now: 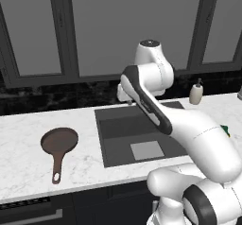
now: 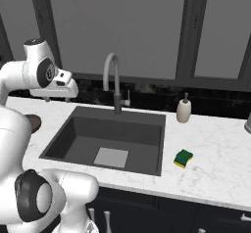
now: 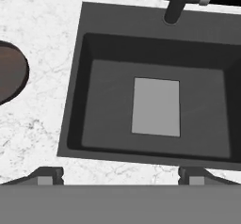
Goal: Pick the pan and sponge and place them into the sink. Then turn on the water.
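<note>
The reddish-brown pan [image 1: 59,141] lies on the white counter left of the sink [image 1: 108,146], with its long handle pointing toward the front edge. The sponge [image 2: 183,158], yellow with a green top, lies on the counter right of the sink [image 2: 147,115]. My gripper [image 2: 47,98] hangs high over the sink's left side, pointing down, and touches nothing. In the hand view its fingertips [image 3: 47,175] stand wide apart, open and empty, above the sink [image 3: 77,82]. The pan's rim [image 3: 9,72] shows at the left edge. No water falls from the grey gooseneck faucet [image 2: 112,75].
A cream soap dispenser [image 2: 184,108] stands behind the sink's right corner, against the dark backsplash. The faucet's lever [image 2: 126,102] sticks out on its right. Dark windows rise behind the counter. My own arm [image 1: 160,115] crosses over the sink in the left base view.
</note>
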